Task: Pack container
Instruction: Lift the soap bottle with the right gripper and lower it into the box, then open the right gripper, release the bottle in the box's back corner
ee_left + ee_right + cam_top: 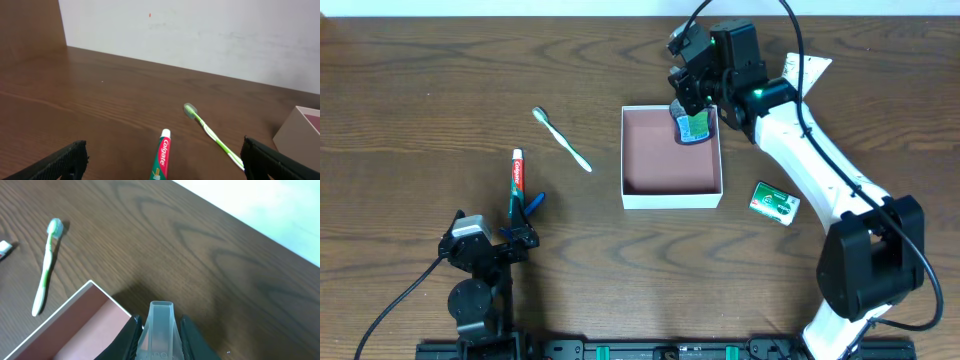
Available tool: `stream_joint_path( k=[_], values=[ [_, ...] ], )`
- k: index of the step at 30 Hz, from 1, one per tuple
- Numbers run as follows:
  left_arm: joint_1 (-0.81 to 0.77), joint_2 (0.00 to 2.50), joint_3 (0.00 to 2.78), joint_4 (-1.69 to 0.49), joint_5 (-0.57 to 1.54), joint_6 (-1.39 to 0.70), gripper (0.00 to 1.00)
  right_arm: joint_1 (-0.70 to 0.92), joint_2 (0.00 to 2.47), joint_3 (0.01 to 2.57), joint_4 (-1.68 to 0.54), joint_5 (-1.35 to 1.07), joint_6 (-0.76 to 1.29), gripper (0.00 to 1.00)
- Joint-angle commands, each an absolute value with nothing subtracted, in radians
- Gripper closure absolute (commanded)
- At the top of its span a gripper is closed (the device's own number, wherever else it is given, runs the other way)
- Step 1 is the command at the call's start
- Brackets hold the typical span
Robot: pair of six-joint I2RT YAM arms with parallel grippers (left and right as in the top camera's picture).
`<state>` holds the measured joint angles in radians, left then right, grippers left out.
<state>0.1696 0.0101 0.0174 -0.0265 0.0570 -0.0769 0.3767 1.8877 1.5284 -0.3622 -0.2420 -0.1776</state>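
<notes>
The container (671, 193) is a square white-walled box with a reddish-brown inside, at the table's middle; its corner shows in the right wrist view (90, 287) and its edge in the left wrist view (300, 127). My right gripper (694, 112) is shut on a clear bottle with a green label (694, 126), held over the container's far right corner; its clear cap shows between the fingers (161, 325). My left gripper (160, 162) is open and empty, just in front of a red and green toothpaste tube (517, 180) (161, 160).
A green and white toothbrush (562, 139) (210, 132) (46, 267) lies left of the container. A small green and white packet (775, 202) lies right of it. A white paper tag (807, 70) sits at the back right.
</notes>
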Motion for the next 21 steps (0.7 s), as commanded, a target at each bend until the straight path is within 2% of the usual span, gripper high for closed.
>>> stream_joint_path(
  k=[1,9,19,21],
  values=[
    [0.176,0.004,0.004,-0.067,0.068,-0.064,0.02,0.387,1.906,1.552,-0.349,-0.236,-0.196,0.99],
    [0.176,0.004,0.004,-0.067,0.068,-0.064,0.02,0.387,1.929,1.552,-0.334,-0.236,-0.196,0.99],
    [0.176,0.004,0.004,-0.067,0.068,-0.064,0.02,0.386,1.929,1.552,-0.332,-0.236,-0.196,0.84],
    [0.176,0.004,0.004,-0.067,0.068,-0.064,0.02,0.386,1.929,1.552,-0.332,-0.236,-0.196,0.75]
  ],
)
